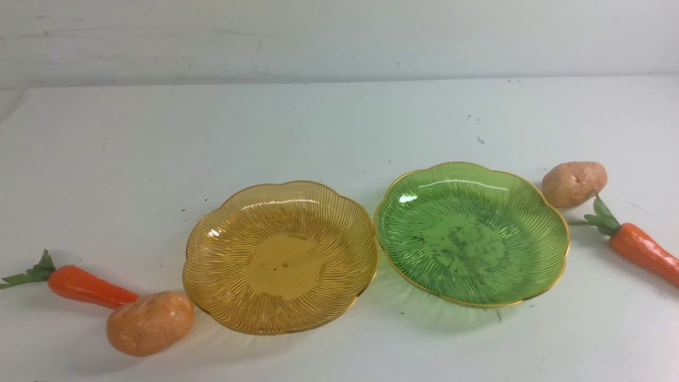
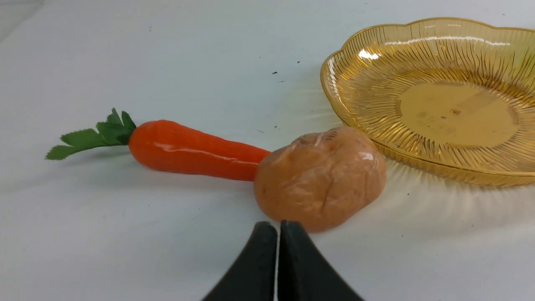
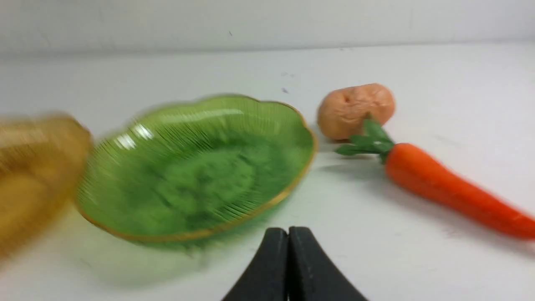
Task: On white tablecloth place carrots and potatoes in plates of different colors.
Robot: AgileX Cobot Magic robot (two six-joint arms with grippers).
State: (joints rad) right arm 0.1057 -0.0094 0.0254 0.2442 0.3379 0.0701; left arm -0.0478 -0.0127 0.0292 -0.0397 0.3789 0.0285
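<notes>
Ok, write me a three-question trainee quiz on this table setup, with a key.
1. True or false: the translucent ribbed amber-yellow plate and the matching green plate both hold nothing.
2. How many glossy orange toy carrots with green leafy tops lie on the plain white tablecloth?
3. The robot's left hand is: A open, B shut and empty, C gripping something.
Key: 1 true; 2 two; 3 B.

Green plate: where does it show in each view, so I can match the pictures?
Front view: green plate, right of centre, beside the amber plate.
Left wrist view: not in it.
Right wrist view: blurred, between the amber plate and a potato.
Shared landmark: the amber plate, in all three views.
</notes>
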